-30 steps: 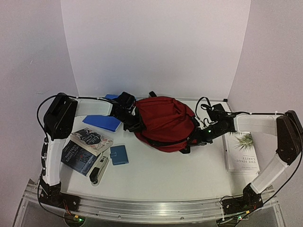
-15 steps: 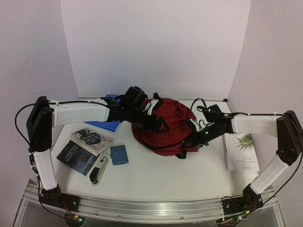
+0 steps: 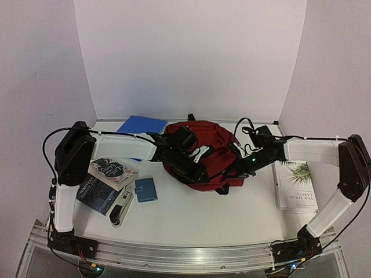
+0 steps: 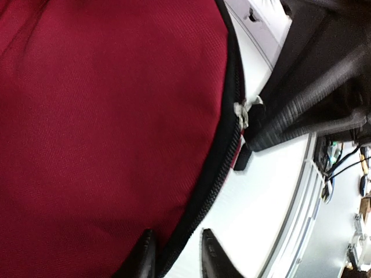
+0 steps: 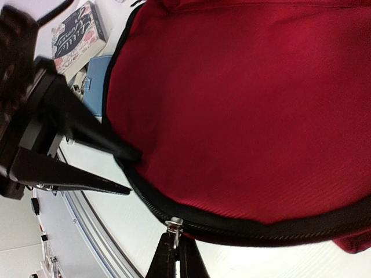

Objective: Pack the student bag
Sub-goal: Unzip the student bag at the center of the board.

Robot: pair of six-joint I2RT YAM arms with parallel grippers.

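Top view, student bag (image 3: 203, 145) (dark red, black straps) toward the back of the surface (image 3: 220, 214), left wrist, left fingers (image 4: 215, 260) narrowly parted astride its zipper edge, grip unclear, right wrist, right fingers (image 5: 167, 260) pinched shut on the zipper pull (image 5: 174, 225)

A: What do we count here?

B: We count one student bag (image 3: 208, 134). Four books: a blue book (image 3: 142, 124), a patterned book (image 3: 113, 172), a dark book (image 3: 93, 194), a white book (image 3: 295, 185). One small blue case (image 3: 145, 189), one stapler (image 3: 120, 209).
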